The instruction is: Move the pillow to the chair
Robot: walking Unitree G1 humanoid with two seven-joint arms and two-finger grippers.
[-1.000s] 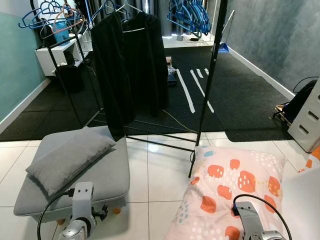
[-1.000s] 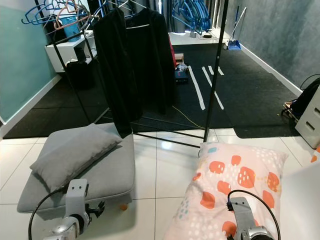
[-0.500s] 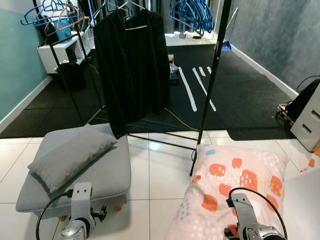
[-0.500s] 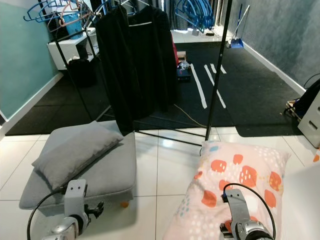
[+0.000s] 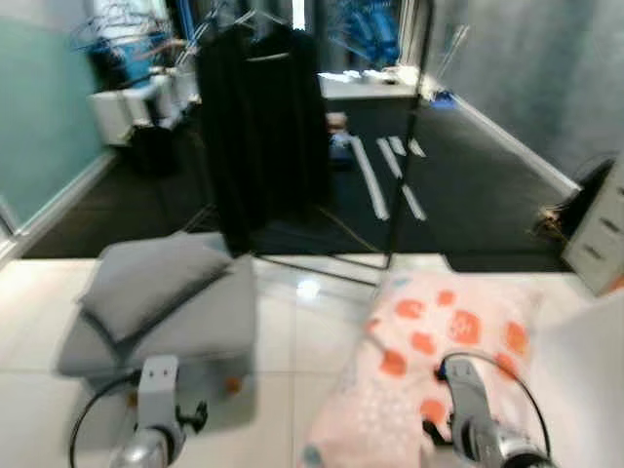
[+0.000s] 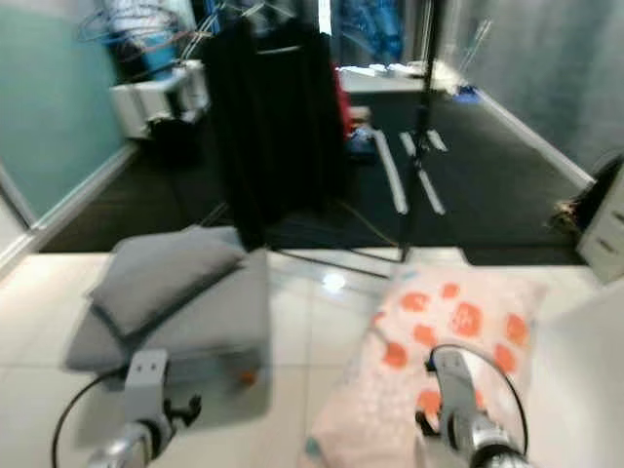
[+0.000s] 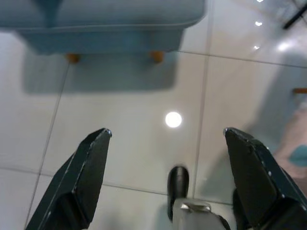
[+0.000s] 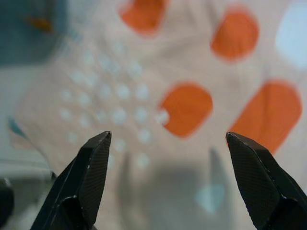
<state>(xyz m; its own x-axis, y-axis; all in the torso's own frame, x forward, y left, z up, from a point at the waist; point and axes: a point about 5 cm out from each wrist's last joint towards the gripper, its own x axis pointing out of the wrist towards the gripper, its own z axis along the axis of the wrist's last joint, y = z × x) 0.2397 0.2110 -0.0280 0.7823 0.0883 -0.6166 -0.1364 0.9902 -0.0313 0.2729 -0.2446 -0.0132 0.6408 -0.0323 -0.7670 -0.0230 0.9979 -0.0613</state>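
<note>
Right gripper (image 8: 165, 184) spread wide over spotted pillow (image 8: 192, 72), blurred

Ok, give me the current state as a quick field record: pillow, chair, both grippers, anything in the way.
pillow: pink pillow with orange spots lying on a low piece of furniture, on the robot's right
chair: low grey seat on the left, with a grey cushion on top
right gripper: right gripper open, fingers spread above the pillow, not touching it
left gripper: left gripper open, over bare floor, just short of the seat
obstacles: black clothes rack with dark garments behind both
image quality: head views blurred
</note>
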